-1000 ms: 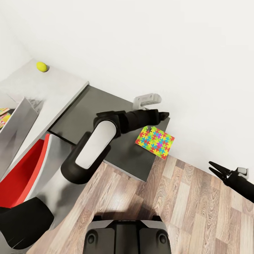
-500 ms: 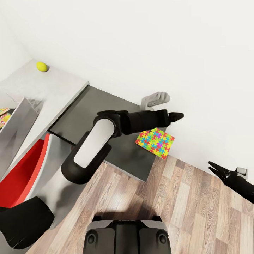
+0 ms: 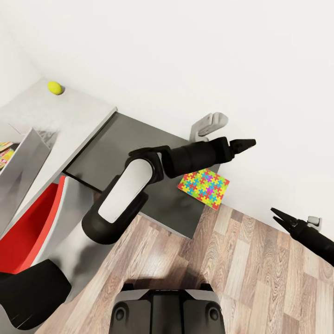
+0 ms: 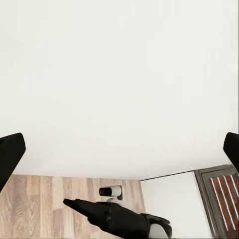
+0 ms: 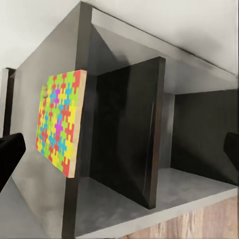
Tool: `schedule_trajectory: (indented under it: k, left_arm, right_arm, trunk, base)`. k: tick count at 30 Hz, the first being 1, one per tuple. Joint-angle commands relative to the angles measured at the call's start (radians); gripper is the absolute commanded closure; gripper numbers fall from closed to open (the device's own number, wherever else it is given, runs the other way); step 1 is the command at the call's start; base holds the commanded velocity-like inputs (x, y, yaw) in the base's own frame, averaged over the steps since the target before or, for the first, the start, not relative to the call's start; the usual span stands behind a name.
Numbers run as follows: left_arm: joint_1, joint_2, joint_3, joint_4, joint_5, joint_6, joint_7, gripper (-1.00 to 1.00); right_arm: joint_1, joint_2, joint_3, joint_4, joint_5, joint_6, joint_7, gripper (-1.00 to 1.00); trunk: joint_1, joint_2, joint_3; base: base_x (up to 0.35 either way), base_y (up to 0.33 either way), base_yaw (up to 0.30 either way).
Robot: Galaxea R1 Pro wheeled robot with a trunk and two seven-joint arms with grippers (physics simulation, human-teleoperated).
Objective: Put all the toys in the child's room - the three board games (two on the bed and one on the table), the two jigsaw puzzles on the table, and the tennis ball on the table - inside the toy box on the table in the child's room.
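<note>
One jigsaw puzzle (image 3: 204, 182) lies flat on the dark grey end of the table (image 3: 125, 144), its corner overhanging the edge. In the right wrist view the same jigsaw puzzle (image 5: 59, 122) juts past the table edge. My left gripper (image 3: 247, 143) is open, beyond and above the puzzle, close to the white wall. My right gripper (image 3: 277, 216) is open over the floor, right of the table. The tennis ball (image 3: 54, 87) rests on the light grey top by the wall. The toy box (image 3: 30, 153) stands at the far left, with a colourful board game (image 3: 5, 153) inside.
A red chair (image 3: 28, 232) stands at the table's near left side. Open dark shelves (image 5: 164, 149) sit under the table end. Wood-plank floor (image 3: 250, 273) spreads right of the table. The white wall (image 3: 208, 60) runs right behind it.
My left arm has stretched further right and up, carrying its gripper from over the puzzle's far edge to past it near the wall. The right gripper has shifted slightly.
</note>
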Motion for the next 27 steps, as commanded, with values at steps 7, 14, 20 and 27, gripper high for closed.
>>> schedule_trajectory:
  k: [7,14,20,27]
  left_arm:
    - [0.011,0.000,-0.017,-0.001,0.012,-0.013,-0.110,-1.00]
    - [0.015,0.001,-0.020,-0.001,0.018,-0.017,-0.159,-1.00]
    - [0.017,0.002,-0.021,0.000,0.059,-0.018,-0.178,-1.00]
    - [0.030,0.002,-0.036,0.000,0.107,-0.021,-0.199,-1.00]
  right_arm:
    - [-0.022,0.009,0.026,0.028,-0.004,0.009,-0.017,-1.00]
    - [-0.038,0.008,0.080,0.044,-0.004,0.004,0.025,-1.00]
    - [-0.061,0.005,0.099,0.083,-0.004,0.002,0.072,-1.00]
    - [-0.136,0.010,0.112,0.228,-0.001,-0.005,0.131,-1.00]
  trunk:
    - [0.001,-0.002,-0.001]
    - [0.001,-0.002,-0.001]
    - [0.001,-0.002,-0.001]
    - [0.001,-0.002,-0.001]
  base:
    - [0.000,0.000,0.000]
    - [0.000,0.000,0.000]
    - [0.000,0.000,0.000]
    - [0.000,0.000,0.000]
